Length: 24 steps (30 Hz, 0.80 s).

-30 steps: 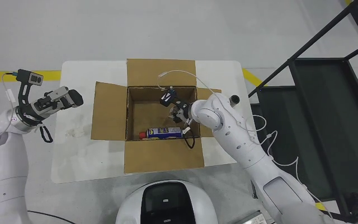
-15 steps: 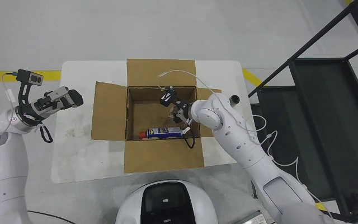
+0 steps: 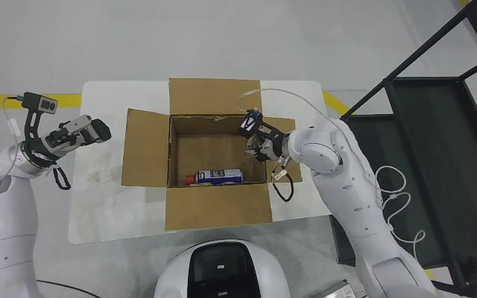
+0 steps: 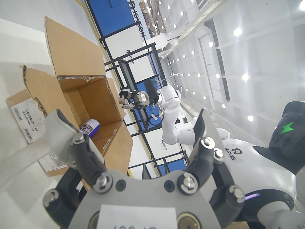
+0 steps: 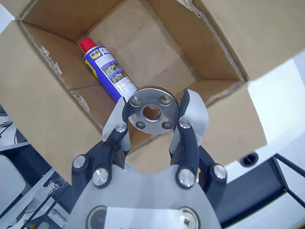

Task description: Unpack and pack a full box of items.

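On the white table (image 3: 97, 201), an open cardboard box (image 3: 145, 156) is seen with its four flaps folded outward and lying flat around the opening; white printed labels (image 4: 26, 115) are stuck to the outer side wall facing the left wrist camera. Over the box's right-hand wall, close to the right flap, the right gripper (image 3: 257, 138) is held above the rim, and from the left wrist view it (image 4: 128, 100) is seen raised clear of the cardboard on the far side of the box (image 4: 71, 55). Its jaws are closed onto the opposite edges of a round metal disc (image 5: 153, 128), which is carried above the inside of the box (image 5: 226, 24) near one corner. Over the table's left edge, well apart from the box, the left gripper (image 3: 93, 130) is held with nothing in it, its jaws spread wide (image 4: 128, 125). On the floor of the box a blue spray can (image 3: 218, 176) is laid on its side against the wall nearest the robot, its red cap turned toward the robot's left; the same can (image 5: 107, 70) is seen beyond the disc in the right wrist view. The disc is pierced by a large centre hole and four smaller holes set around it.
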{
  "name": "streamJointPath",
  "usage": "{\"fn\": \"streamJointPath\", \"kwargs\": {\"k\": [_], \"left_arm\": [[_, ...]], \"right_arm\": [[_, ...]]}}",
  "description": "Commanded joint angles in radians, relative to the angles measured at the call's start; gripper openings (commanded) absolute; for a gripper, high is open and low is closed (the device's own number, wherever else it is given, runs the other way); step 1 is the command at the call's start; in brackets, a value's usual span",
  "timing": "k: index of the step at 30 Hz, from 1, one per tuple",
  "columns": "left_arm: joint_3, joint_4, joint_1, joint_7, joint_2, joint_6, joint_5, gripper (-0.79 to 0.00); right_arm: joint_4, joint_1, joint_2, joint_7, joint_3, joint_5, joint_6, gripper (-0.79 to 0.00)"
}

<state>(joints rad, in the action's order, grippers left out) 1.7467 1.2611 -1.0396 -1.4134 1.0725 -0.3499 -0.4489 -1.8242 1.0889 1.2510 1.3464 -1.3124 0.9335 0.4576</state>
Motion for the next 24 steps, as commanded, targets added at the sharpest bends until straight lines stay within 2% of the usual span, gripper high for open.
{"fn": "streamJointPath", "kwargs": {"k": [1, 7, 13, 24], "left_arm": [[0.0, 0.0, 0.0, 0.0, 0.0, 0.0, 0.0, 0.0], [0.0, 0.0, 0.0, 0.0, 0.0, 0.0, 0.0, 0.0], [0.0, 0.0, 0.0, 0.0, 0.0, 0.0, 0.0, 0.0], [0.0, 0.0, 0.0, 0.0, 0.0, 0.0, 0.0, 0.0]], "right_arm": [[-0.038, 0.052, -0.015, 0.014, -0.08, -0.02, 0.002, -0.785], [0.013, 0.146, -0.054, 0.003, -0.27, -0.105, 0.009, -0.785], [0.127, 0.205, -0.072, -0.059, -0.366, -0.126, -0.02, -0.785], [0.432, 0.128, -0.086, -0.17, -0.315, -0.041, -0.046, -0.785]]}}
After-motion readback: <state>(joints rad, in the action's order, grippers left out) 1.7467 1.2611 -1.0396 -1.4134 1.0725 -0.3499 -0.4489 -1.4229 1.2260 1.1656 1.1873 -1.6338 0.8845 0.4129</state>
